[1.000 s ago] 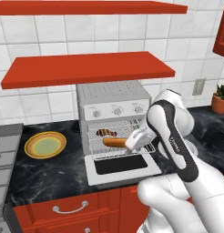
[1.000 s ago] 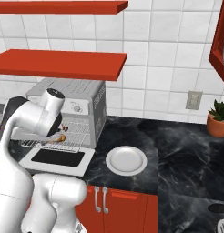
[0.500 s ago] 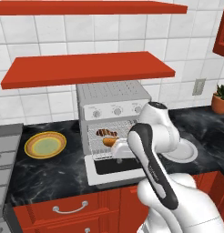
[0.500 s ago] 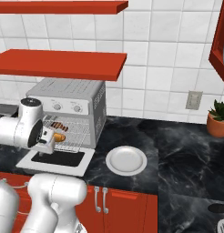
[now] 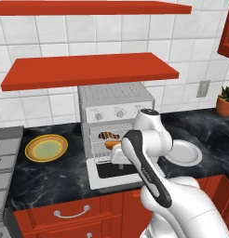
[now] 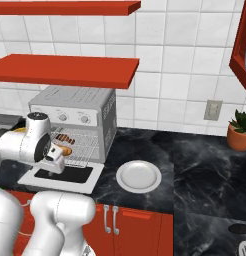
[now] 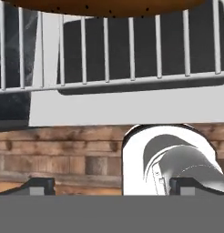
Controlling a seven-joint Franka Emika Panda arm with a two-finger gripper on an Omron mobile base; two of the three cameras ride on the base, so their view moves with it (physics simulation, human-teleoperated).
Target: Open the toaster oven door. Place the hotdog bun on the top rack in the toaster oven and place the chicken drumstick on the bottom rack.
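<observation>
Toaster oven door (image 5: 117, 173) hangs flat open at the counter's front edge, food sits on the racks, gripper (image 5: 117, 155) spread wide, holding nothing.

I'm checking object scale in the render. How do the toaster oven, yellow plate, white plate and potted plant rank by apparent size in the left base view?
1. toaster oven
2. yellow plate and white plate: look alike, and the arm covers part of the white one
3. potted plant, cut by the frame edge

The arm hides part of the toaster oven door (image 5: 107, 174) beneath it. Food on the racks behind it is a sausage and a grill-marked piece of meat.
</observation>
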